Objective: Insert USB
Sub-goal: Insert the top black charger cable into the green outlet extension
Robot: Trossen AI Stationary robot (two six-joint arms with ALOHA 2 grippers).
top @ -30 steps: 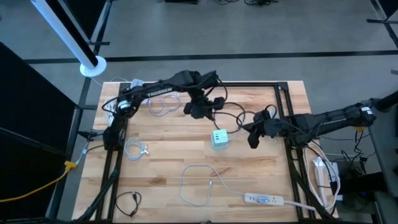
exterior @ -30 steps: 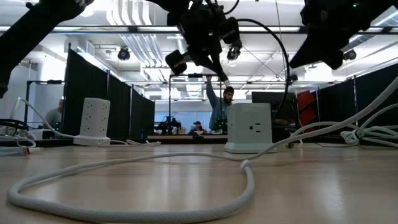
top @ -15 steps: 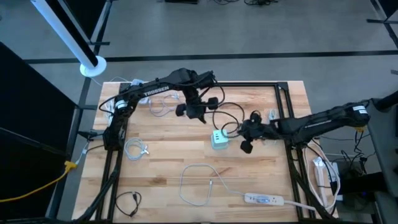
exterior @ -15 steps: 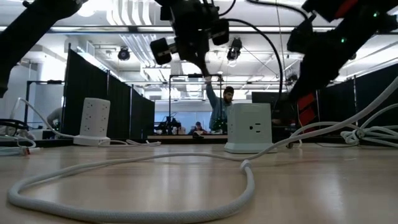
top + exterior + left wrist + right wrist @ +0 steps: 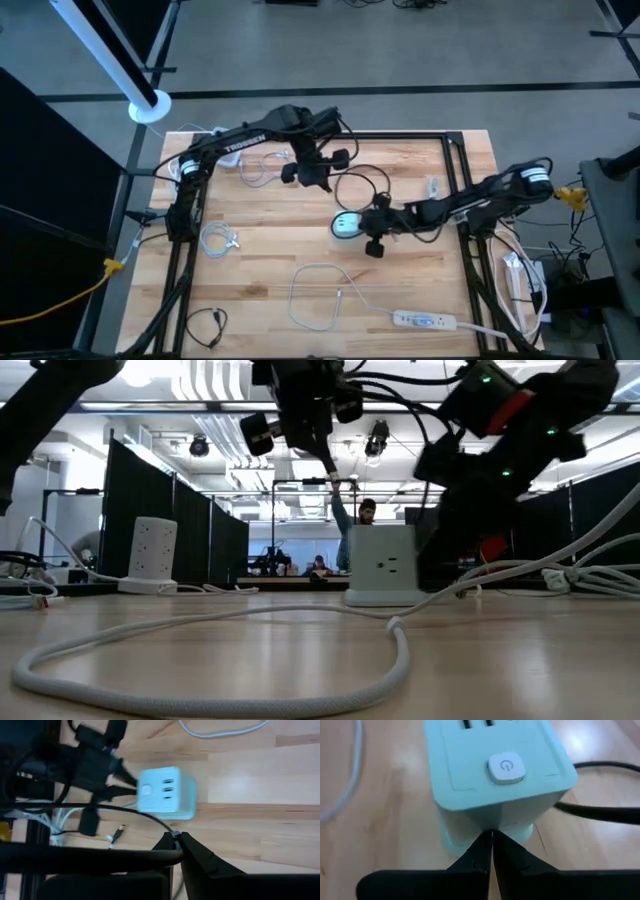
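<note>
Right claw [image 5: 491, 851] now against cube [image 5: 347, 225]

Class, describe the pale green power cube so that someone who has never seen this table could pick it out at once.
Start at the wooden table and look to its middle, just in front of the right hand. There stands the pale green power cube, with USB slots and a square power button on top. The other power units nearby are white: a tall tower and a flat strip.

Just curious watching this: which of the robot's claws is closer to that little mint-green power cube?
The right gripper: its closed tips are against the power cube. The left gripper hangs above the table, farther back.
</note>
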